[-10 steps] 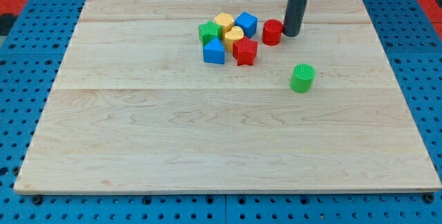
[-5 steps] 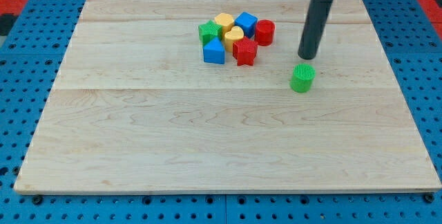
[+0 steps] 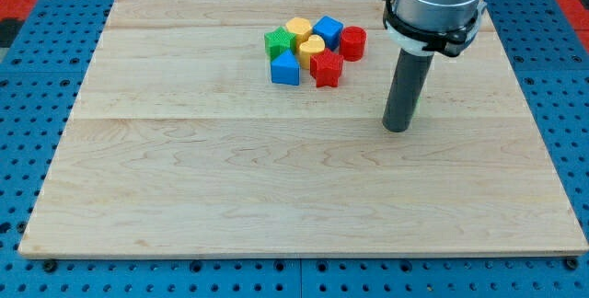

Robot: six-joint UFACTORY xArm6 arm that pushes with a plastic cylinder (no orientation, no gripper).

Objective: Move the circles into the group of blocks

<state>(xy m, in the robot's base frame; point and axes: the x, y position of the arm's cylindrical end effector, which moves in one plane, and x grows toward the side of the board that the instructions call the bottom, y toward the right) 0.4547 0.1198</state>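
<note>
Camera view: red circle [image 3: 352, 41] sits against the group; no jaws here, my tip [image 3: 397, 129] hides the other circle. Next, push toward the group.

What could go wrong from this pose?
My tip sits toward the view's bottom right of the cluster, and the rod hides the green circle, so contact can't be checked; a blind push could send it off line. The red circle already touches the blue block; a hard shove could scatter the red star.
</note>
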